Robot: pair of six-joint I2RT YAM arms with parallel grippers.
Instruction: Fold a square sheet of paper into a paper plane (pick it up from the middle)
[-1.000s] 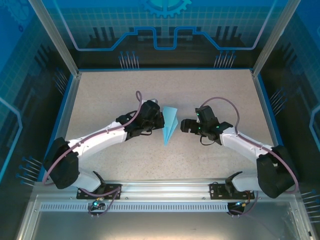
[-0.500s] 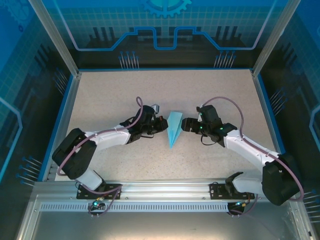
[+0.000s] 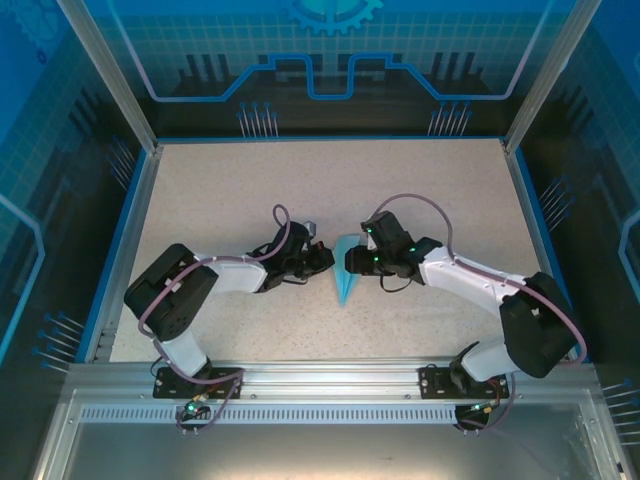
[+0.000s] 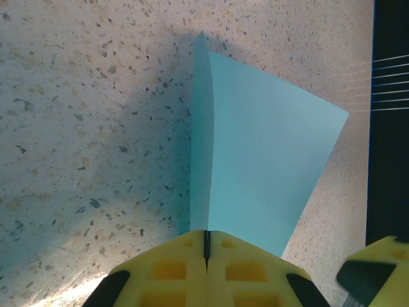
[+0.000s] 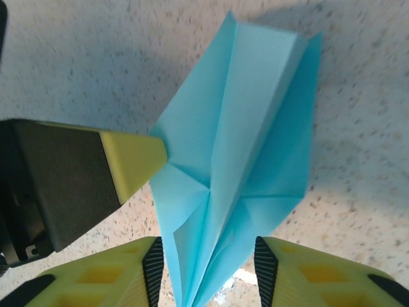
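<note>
— Light-blue paper is already reading as a dart. The paper plane (image 3: 344, 272) is lying in the middle of the speckled table (image 3: 220, 190), between the two arms, with its narrow point facing the bases.

— What is the left gripper (image 4: 206, 246) doing?

— It is clamping the paper. In the left wrist view its yellow fingers are pressing together, and the edge of one wing is coming straight out of the seam between them. That wing is standing up off the table and casting a shadow.

— And the plane itself?

— It is showing a centre crease, with folded layers running along both sides.

— The right gripper (image 5: 209, 275)?

— Its fingers are standing apart and straddling the folded body. They are not closing on it.

— So how far along are we?

— I'm judging it as nearly finished. The square is gone and the main folds are sitting in place. What seems to be remaining is setting or flattening the wings and then letting go, with the left claw releasing its pinch.
</note>
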